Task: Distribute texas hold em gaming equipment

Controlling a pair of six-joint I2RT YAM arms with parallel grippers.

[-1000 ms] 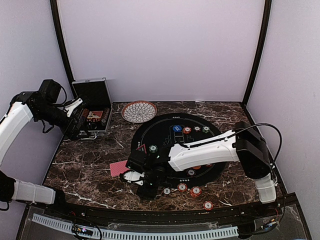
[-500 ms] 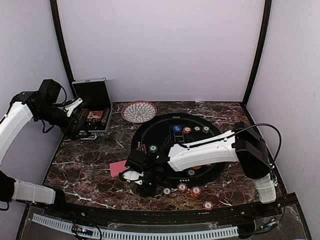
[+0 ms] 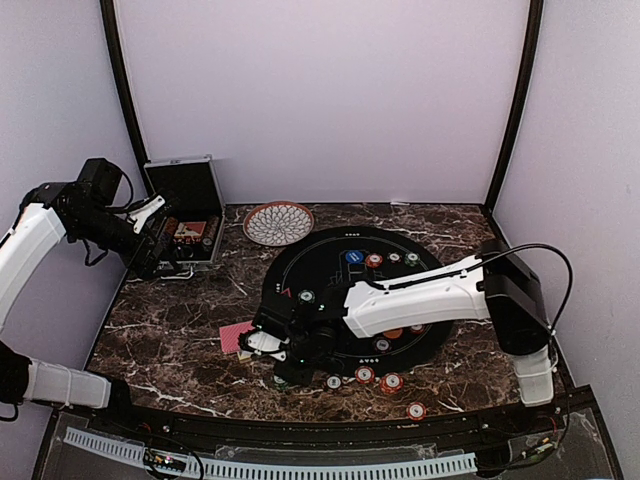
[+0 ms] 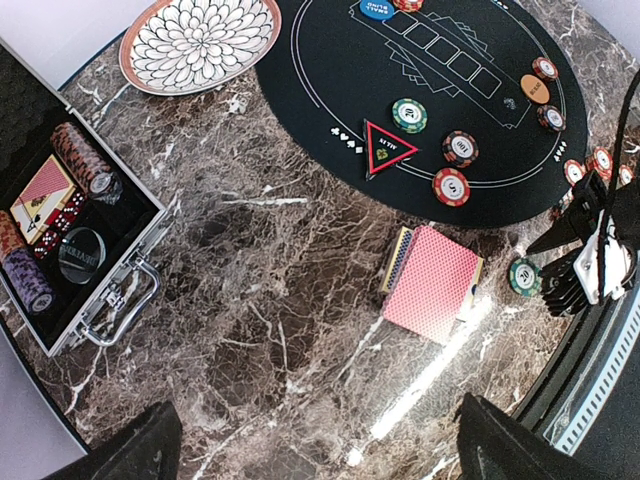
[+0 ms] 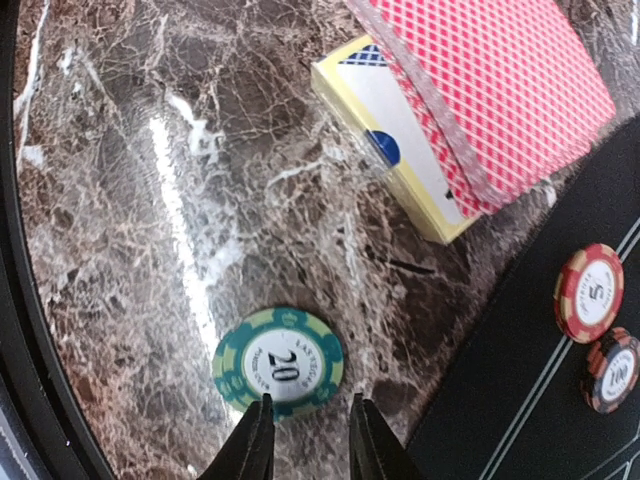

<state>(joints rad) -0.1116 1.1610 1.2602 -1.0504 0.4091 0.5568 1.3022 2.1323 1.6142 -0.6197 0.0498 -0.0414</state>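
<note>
A green "20" poker chip [image 5: 278, 362] lies flat on the marble. My right gripper [image 5: 308, 420] hovers at its near edge with the jaws a little apart and nothing between them. It is low over the table's front left in the top view [image 3: 283, 362]. The red-backed card deck [image 5: 480, 110] lies just beyond the chip, half off its yellow box, and also shows in the left wrist view [image 4: 432, 282]. The red triangle marker [image 4: 390, 148], several chips, the blue button [image 4: 378, 8] and the orange button [image 4: 535, 88] sit on the black mat [image 3: 330, 262]. My left gripper [image 3: 160, 252] is open and empty.
The open silver-edged case [image 4: 130, 290] holds chip stacks and cards at the far left. The patterned bowl [image 3: 278, 222] stands behind the mat. Loose chips [image 3: 391, 382] lie along the front edge, one [image 3: 416, 410] nearest the rail. Pale walls enclose the table.
My right gripper has risen slightly and shifted away from the front edge, over the green chip. The left arm has not moved.
</note>
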